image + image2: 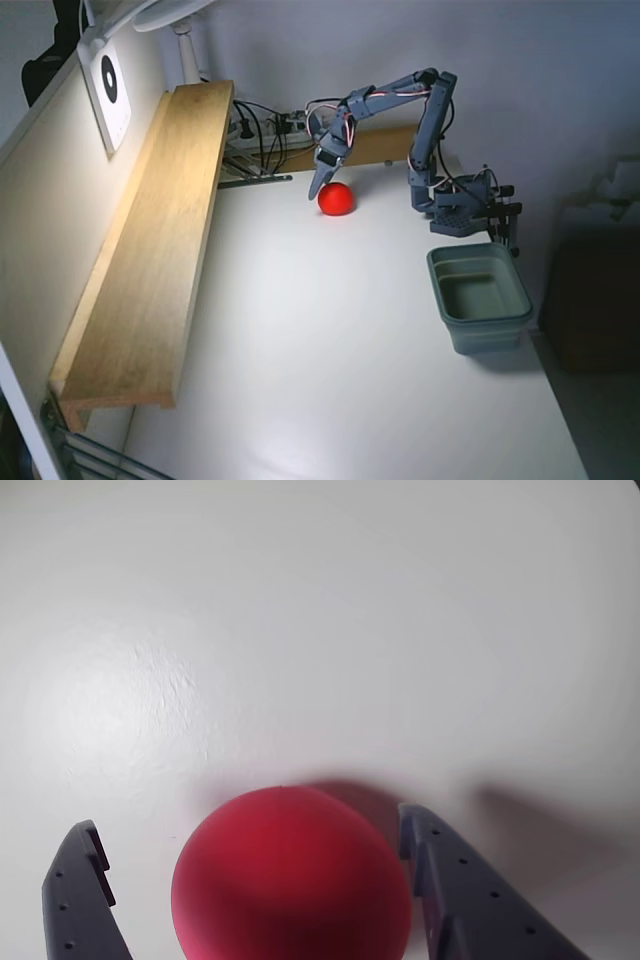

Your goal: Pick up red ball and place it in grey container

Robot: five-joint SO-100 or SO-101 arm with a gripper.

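The red ball (336, 199) lies on the white table at the back, left of the arm's base in the fixed view. My gripper (322, 188) hangs down over it, open, its fingers either side of the ball. In the wrist view the ball (290, 880) fills the space between the two dark fingers of the gripper (248, 820). The right finger (440, 880) is close against the ball. The left finger (80, 900) stands apart from it. The ball rests on the table. The grey container (490, 335) stands empty at the right edge, in front of the base.
A long wooden shelf (160, 240) runs along the left wall. Cables and a power strip (265, 135) lie behind the ball. The arm's base (460, 210) is clamped at the back right. The table's edge runs just right of the container.
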